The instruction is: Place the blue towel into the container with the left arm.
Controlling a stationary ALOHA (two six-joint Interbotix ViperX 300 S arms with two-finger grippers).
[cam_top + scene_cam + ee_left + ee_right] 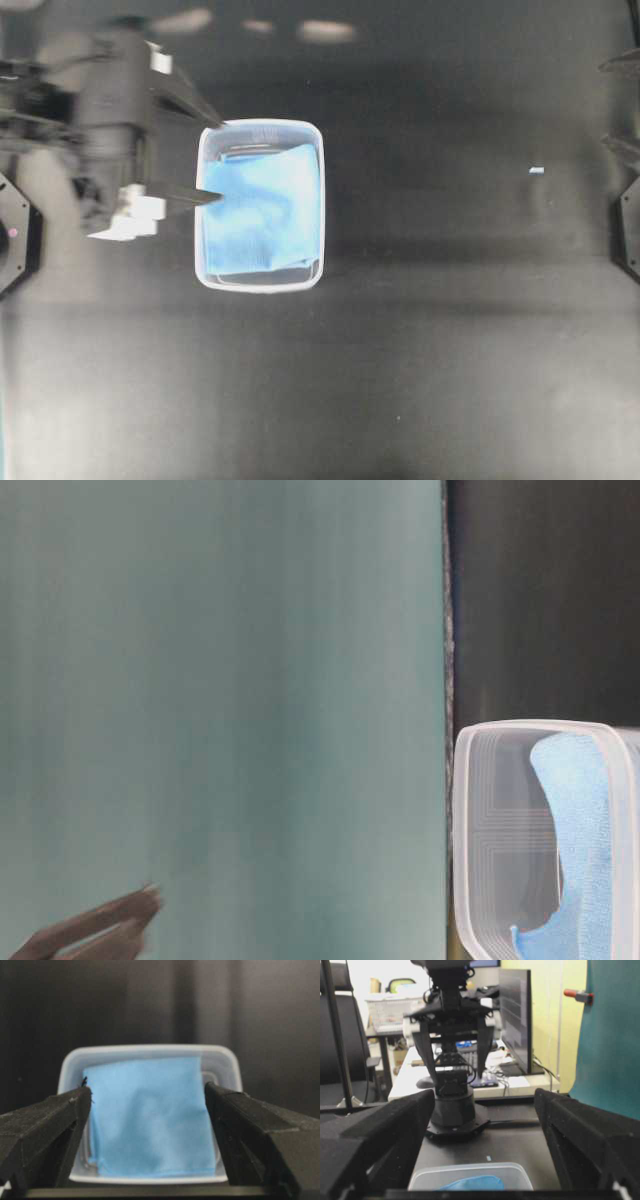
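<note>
The blue towel point(265, 208) lies inside the clear container point(270, 123) and fills most of it, slightly rumpled. My left gripper point(211, 161) is open and empty at the container's left end, with one finger near a corner of the rim and the other over the middle of that end. In the left wrist view the towel point(150, 1115) lies in the container point(150, 1050) between the spread jaws of my left gripper point(147, 1092), untouched by either. My right gripper point(622, 105) is at the right edge of the table, far from the container. It is open and empty in its own view point(485, 1100).
A small pale speck point(536, 170) lies on the black table right of the container. The table-level view shows a teal backdrop point(220, 680), the container wall point(500, 820) with the towel point(580, 830), and a blurred finger point(100, 930) low left.
</note>
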